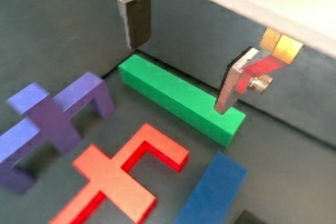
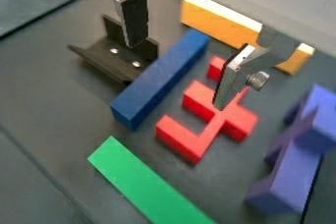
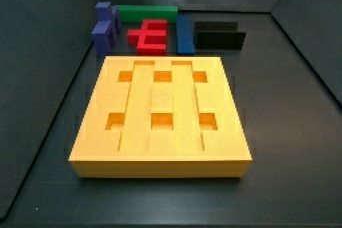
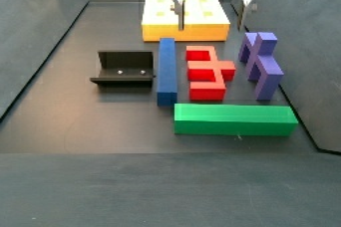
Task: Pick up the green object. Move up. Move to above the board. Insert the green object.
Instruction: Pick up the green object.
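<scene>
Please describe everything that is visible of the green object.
The green object is a long, plain rectangular bar, matte, with sharp edges. It lies flat on the dark floor, crosswise to one end of the red block and blue bar, seemingly with a small gap. The gripper hovers open above it; its fingers do not touch it. The board lies at the far end.

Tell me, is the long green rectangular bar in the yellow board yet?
Out: the green bar lies flat on the floor, apart from the board; the open gripper holds nothing.
</scene>
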